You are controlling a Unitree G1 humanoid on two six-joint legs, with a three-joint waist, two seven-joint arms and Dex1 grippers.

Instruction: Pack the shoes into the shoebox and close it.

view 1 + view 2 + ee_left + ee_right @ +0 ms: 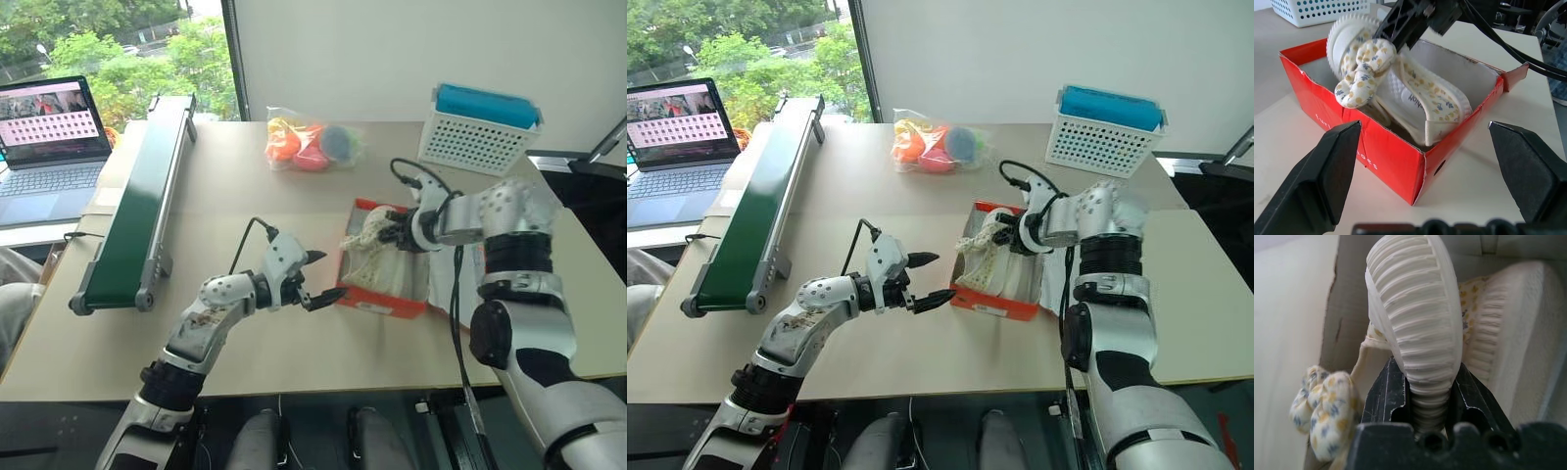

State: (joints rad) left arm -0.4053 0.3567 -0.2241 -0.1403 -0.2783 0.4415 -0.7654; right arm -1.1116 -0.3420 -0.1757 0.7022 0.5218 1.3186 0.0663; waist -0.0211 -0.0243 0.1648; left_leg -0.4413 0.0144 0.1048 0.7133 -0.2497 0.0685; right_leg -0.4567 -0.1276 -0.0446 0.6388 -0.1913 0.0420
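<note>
Shoes (1415,98) meet shoebox (1396,156) on the tabletop (294,343): one already lies on its side inside along the box's length, the other hangs above it on edge, its ribbed sole pinched between the nearly closed fingers of your right gripper (1422,404). That held shoe sits over the box's far end, tipped steeply, so your next move likely depends on swinging its long axis down in line with the box and its mate. Your left gripper (318,279) waits with fingers spread wide and nothing in them, just beside the box's near corner, the closer hand for steadying it. The lid flap is still to close.
</note>
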